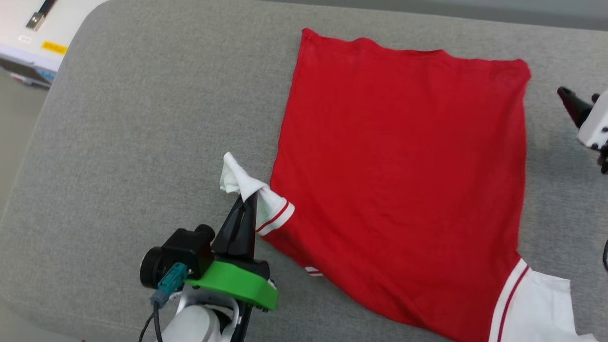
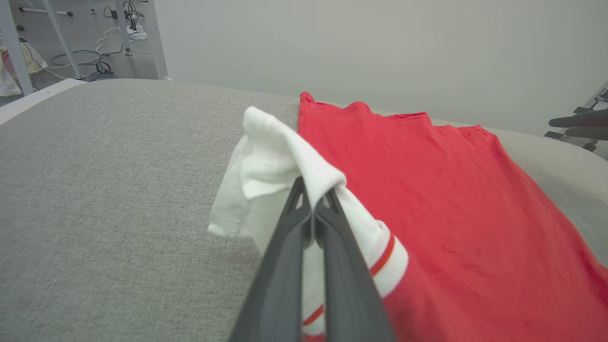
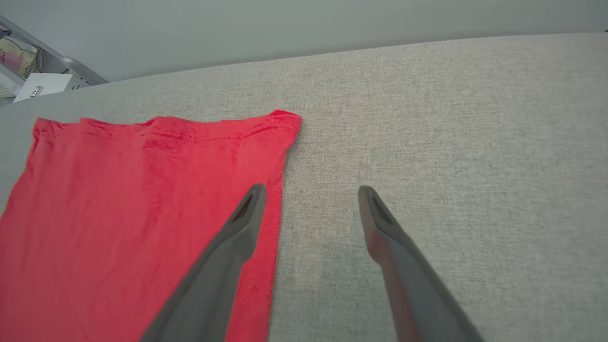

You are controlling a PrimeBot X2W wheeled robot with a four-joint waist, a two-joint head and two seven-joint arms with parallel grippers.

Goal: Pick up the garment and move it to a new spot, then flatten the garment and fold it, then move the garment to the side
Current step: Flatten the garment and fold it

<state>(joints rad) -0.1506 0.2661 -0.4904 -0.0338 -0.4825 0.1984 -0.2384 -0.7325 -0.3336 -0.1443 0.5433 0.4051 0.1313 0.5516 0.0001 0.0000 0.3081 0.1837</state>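
Observation:
The garment (image 1: 403, 180) lies spread on the grey cushion, plain red side up, its letters and number hidden. My left gripper (image 1: 249, 198) is shut on the white left sleeve (image 1: 242, 183), which is bunched and lifted off the cushion at the shirt's left edge. In the left wrist view the sleeve (image 2: 275, 161) drapes over my closed fingertips, with its red-striped cuff (image 2: 387, 259) to the right. The other white sleeve (image 1: 536, 308) lies flat at the lower right. My right gripper (image 3: 308, 194) is open, hovering over the shirt's right edge (image 3: 278, 199), with nothing between its fingers.
The grey fabric surface (image 1: 142, 142) stretches wide to the left of the shirt and its rounded far-left corner drops off toward a white table (image 1: 42, 28) with small items. My right wrist (image 1: 591, 121) shows at the right edge. A pale wall (image 2: 380, 47) rises behind.

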